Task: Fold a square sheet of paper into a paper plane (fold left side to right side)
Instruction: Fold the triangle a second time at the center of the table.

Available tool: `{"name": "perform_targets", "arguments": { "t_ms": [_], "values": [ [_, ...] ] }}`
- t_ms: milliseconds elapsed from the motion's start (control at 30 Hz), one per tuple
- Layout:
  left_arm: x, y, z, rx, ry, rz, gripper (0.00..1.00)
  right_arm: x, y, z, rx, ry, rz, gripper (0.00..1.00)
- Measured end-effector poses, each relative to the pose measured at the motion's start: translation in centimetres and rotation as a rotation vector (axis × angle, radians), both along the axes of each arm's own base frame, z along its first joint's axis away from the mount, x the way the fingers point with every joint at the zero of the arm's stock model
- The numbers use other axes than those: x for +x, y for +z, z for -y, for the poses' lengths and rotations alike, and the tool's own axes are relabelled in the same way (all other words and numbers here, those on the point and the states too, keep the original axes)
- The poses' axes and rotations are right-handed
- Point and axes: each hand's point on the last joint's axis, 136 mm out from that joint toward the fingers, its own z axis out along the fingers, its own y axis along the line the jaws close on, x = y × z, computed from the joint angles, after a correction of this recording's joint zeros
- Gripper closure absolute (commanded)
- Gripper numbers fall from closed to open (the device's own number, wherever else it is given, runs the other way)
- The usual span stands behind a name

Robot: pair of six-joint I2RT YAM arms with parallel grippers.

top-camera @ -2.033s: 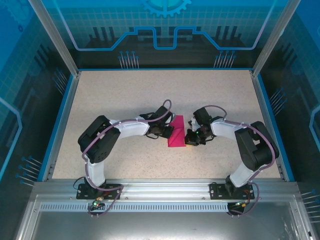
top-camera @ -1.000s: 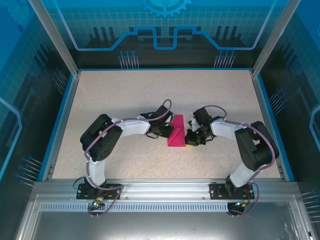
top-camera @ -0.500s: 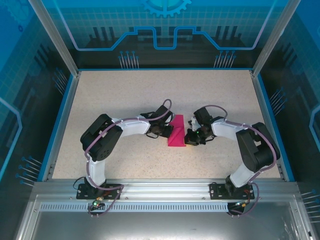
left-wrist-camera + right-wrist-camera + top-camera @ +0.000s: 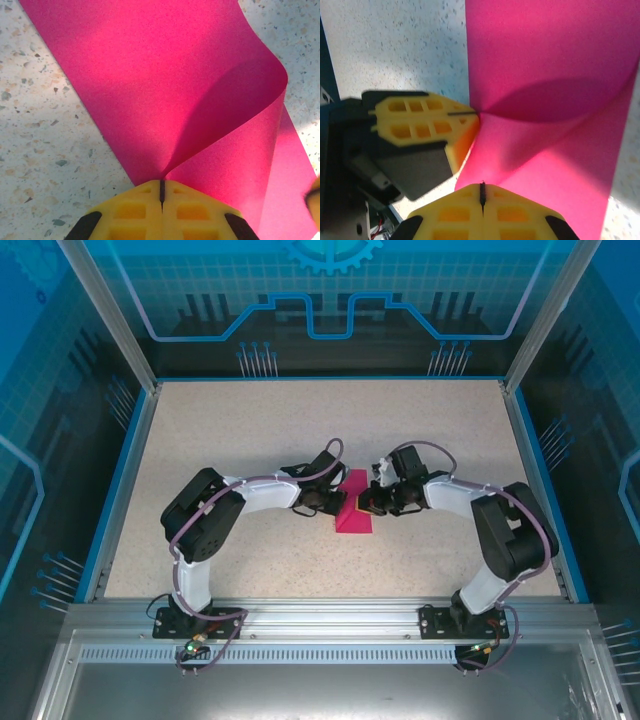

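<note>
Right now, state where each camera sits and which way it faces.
Top external: above and behind the bases, looking down on the table; both arms, left tool and right tool at the pink sheet.
Left wrist: on the left arm, looking past its shut fingers at the curled sheet.
Right wrist: past its own fingers at the sheet and left tool.
Shared: the sheet.

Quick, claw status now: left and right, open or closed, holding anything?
Left claw: closed, pinching the pink paper sheet.
Right claw: closed, tips at the pink paper sheet; whether it grips cannot be told.
</note>
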Motion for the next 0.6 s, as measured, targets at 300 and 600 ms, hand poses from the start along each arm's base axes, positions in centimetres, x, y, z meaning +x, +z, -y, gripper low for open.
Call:
{"name": "perform_targets", "arguments": {
  "t_ms": [300,600],
  "values": [
    [0.0,0.0,0.0,0.0,0.0,0.0,1.0,1.7,-0.2,-1.6,0.011,0.016,0.018,0.95],
    [0.0,0.1,0.0,0.001,0.0,0.0,1.0,1.4,-1.2,-1.3,-0.023,0.022,0.001,0.95]
  ]
}}
